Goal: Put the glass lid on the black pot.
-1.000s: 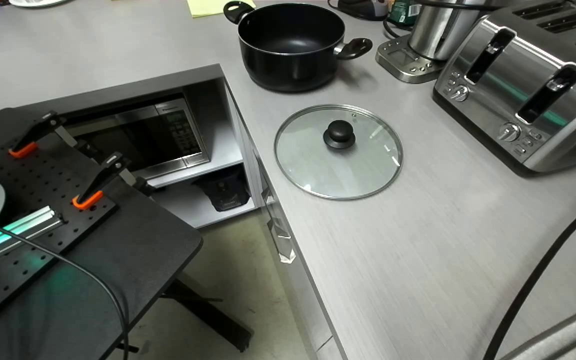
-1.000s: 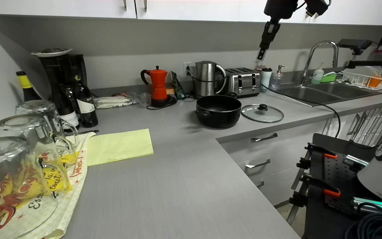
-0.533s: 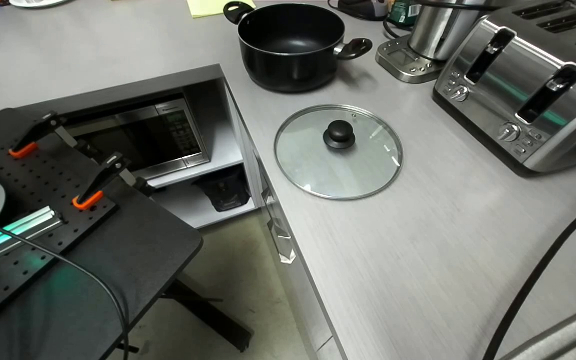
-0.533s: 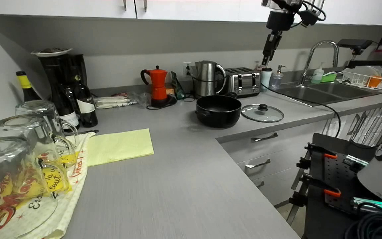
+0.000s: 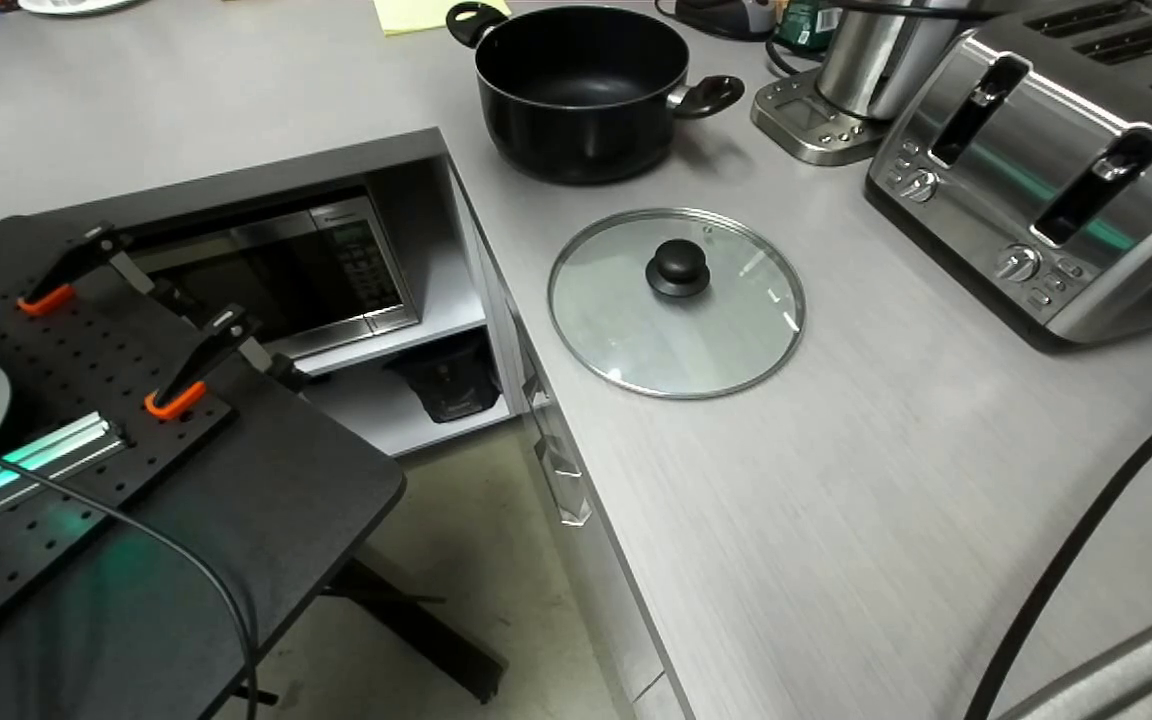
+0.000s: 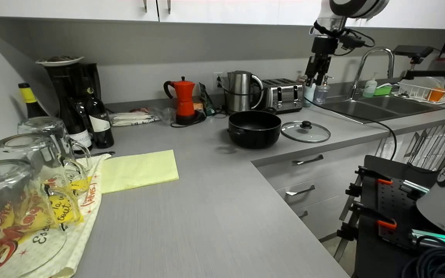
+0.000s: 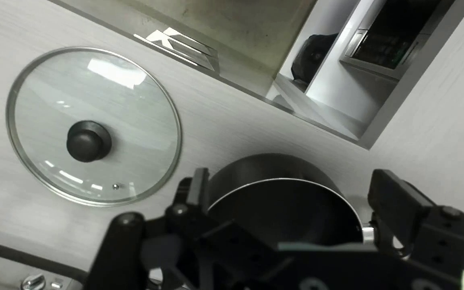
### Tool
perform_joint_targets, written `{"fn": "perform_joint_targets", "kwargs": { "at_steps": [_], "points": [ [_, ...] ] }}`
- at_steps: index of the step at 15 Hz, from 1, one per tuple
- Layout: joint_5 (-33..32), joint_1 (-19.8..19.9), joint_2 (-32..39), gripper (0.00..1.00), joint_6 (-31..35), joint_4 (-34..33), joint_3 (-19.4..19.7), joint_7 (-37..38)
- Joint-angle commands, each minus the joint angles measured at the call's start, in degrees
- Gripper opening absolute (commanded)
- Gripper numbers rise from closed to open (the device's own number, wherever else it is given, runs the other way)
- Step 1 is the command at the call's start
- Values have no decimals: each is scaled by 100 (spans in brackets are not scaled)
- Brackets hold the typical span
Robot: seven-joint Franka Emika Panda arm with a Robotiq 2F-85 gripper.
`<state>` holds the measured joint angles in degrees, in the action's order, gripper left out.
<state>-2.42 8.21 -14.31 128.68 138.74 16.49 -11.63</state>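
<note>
"Where's the glass lid (image 7: 94,127)?"
"Flat on the table (image 7: 216,117), left in the wrist view; the black pot (image 7: 284,199) sits near it, lower centre."
"And the jaws?"
"Spread wide, across the bottom."

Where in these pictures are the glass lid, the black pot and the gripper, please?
Glass lid (image 7: 89,139): in the wrist view, on its black central knob.
Black pot (image 5: 584,142): in an exterior view, on its outer wall.
Gripper (image 6: 314,82): in an exterior view, midway between its fingertips.
</note>
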Motion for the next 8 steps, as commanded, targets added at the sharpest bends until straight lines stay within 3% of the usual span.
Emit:
{"fn": "perform_joint_targets", "kwargs": {
  "at_steps": [1, 8],
  "points": [
    [572, 206, 945, 100, 12, -675, 171, -144],
    [1128, 792, 2329, 100, 17, -1553, 187, 225]
  ]
}}
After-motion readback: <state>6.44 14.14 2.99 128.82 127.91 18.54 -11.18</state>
